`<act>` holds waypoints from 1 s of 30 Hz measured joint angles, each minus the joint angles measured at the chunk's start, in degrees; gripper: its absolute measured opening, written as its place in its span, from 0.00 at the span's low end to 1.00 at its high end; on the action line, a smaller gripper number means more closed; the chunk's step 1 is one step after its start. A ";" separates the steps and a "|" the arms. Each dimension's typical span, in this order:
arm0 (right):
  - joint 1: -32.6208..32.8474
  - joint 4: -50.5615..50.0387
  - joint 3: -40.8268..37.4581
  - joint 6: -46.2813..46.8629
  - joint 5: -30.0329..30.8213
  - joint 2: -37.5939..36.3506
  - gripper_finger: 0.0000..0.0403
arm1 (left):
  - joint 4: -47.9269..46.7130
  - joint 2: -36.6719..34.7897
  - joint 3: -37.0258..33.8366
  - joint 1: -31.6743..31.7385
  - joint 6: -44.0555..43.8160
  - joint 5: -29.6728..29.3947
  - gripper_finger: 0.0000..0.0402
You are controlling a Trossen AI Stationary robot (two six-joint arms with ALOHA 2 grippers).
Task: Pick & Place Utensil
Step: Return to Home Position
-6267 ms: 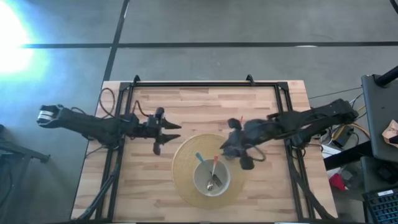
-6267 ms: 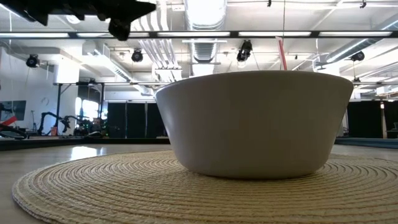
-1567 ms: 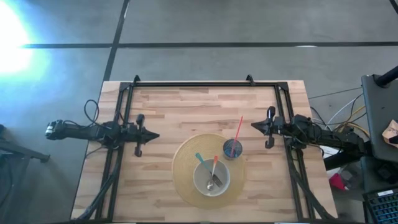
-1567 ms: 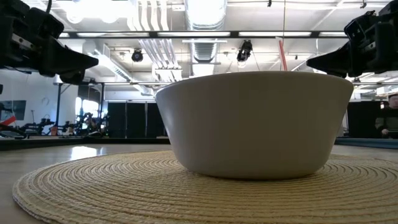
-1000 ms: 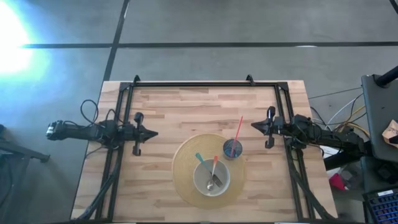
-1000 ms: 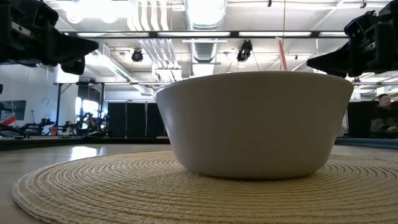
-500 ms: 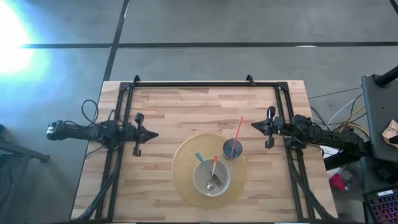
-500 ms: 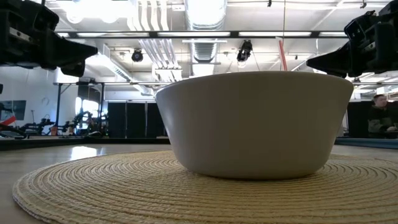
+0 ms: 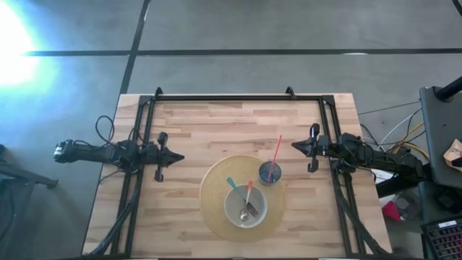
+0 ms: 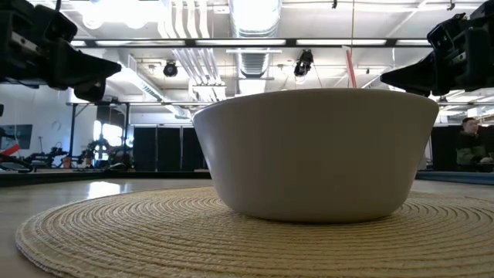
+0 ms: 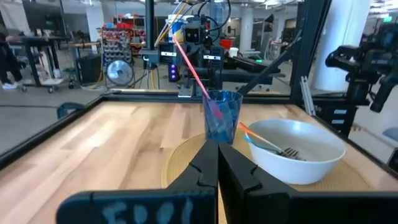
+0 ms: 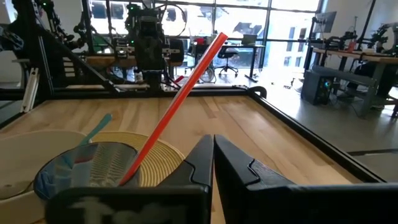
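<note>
Harsh white glare floods the floor (image 9: 43, 79) well behind the left gripper (image 9: 176, 156), while ceiling strip lights (image 10: 255, 42) light the table (image 9: 216, 123) evenly

Pale handwritten lettering on both grippers

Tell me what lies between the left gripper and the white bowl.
In the high view, nothing but bare table and the outer ring of the brown mat lies between the left gripper and the white bowl.
</note>
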 joint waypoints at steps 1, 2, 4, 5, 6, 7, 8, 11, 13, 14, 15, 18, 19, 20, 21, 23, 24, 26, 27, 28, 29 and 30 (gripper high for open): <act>0.00 -0.01 0.00 -0.08 0.00 0.00 0.02 | -0.01 0.00 -0.01 0.00 -0.60 0.01 0.01; 0.00 -0.01 0.00 -0.04 0.00 0.00 0.02 | 0.01 0.00 -0.01 0.00 -0.86 0.01 0.01; -0.02 -0.01 0.00 0.02 0.00 0.00 0.02 | -0.01 0.00 0.01 -0.01 -1.03 0.02 0.01; -0.02 -0.01 0.00 -0.10 0.00 0.00 0.02 | -0.01 0.00 0.01 0.00 -1.05 0.02 0.01; -0.04 0.00 0.00 -0.09 0.00 0.00 0.02 | -0.01 0.00 0.01 -0.01 -1.11 0.02 0.01; -0.04 -0.01 0.00 -0.02 0.00 0.00 0.02 | -0.01 0.00 -0.01 -0.01 -1.13 0.02 0.01; -0.04 0.00 0.00 0.02 0.00 0.00 0.02 | -0.01 0.00 0.00 0.01 -1.15 0.02 0.01; -0.04 0.00 0.00 -0.07 0.00 0.00 0.02 | -0.01 0.00 0.01 0.01 -1.15 0.02 0.01; -0.04 0.01 0.00 0.00 -0.01 0.00 0.02 | -0.01 0.00 0.01 -0.01 -1.15 0.02 0.01; -0.03 0.01 0.00 -0.10 -0.02 0.00 0.02 | -0.01 0.00 0.01 -0.01 -1.15 0.02 0.01; -0.03 -0.01 0.00 -0.09 0.00 0.00 0.02 | -0.01 0.00 0.01 0.01 -1.15 0.02 0.01; -0.02 -0.01 0.00 -0.04 -0.01 0.00 0.02 | -0.03 0.00 0.01 0.01 -1.15 0.02 0.01; -0.02 0.00 0.00 -0.11 -0.02 0.00 0.02 | -0.03 0.00 0.01 0.01 -1.15 0.02 0.01; -0.02 0.00 0.00 -0.08 -0.02 0.00 0.02 | -0.01 0.00 0.01 0.01 -1.15 0.01 0.01; -0.02 -0.01 0.00 0.00 -0.02 0.00 0.02 | -0.03 0.00 0.01 0.01 -1.15 0.02 0.01; -0.02 -0.01 0.00 -0.11 -0.02 0.00 0.02 | -0.03 0.00 0.01 0.01 -1.14 0.00 0.01; -0.02 -0.01 0.00 -0.09 -0.02 0.00 0.02 | -0.03 0.00 0.01 0.01 -1.15 0.00 0.01; -0.02 -0.01 0.00 0.02 -0.02 0.00 0.02 | -0.03 0.00 0.01 0.01 -1.14 0.00 0.01; -0.02 0.00 0.00 -0.03 -0.02 0.00 0.02 | -0.03 0.00 0.01 -0.01 -1.15 0.00 0.01; -0.02 -0.01 0.00 -0.09 -0.02 0.00 0.02 | -0.03 0.00 0.01 -0.01 -1.15 0.01 0.01; 0.00 0.00 0.00 -0.09 -0.02 0.00 0.02 | -0.03 0.00 0.01 0.00 -1.15 0.00 0.01; 0.00 -0.01 0.00 0.00 -0.02 0.00 0.02 | -0.04 0.00 0.01 0.01 -1.15 0.00 0.01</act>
